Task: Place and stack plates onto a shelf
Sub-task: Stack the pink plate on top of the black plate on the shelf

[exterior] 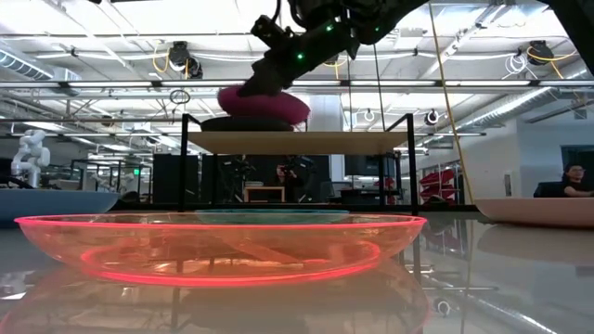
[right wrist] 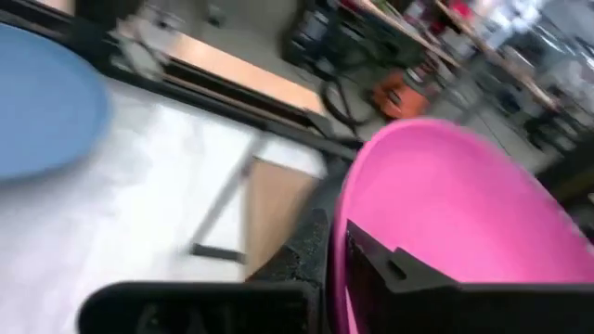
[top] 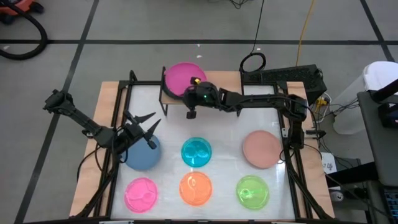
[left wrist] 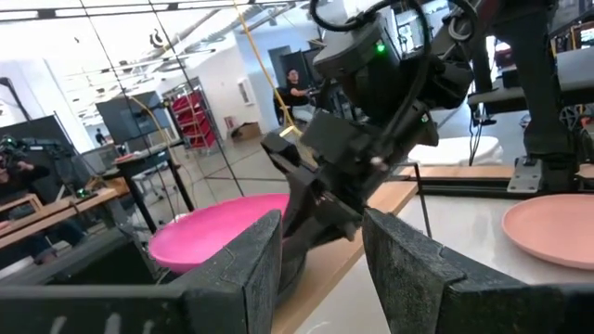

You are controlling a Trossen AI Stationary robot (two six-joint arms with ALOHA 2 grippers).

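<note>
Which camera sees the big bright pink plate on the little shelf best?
The high view: the magenta plate shows from above, the right end effector at its rim. The low view shows it edge-on; both wrist views show only part.

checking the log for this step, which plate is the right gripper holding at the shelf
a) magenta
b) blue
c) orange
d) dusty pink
a: the right gripper is shut on the rim of the magenta plate over the shelf, above a dark grey plate already there; the right wrist view shows the rim between its fingers. The blue plate lies on the table by the left gripper.
</note>
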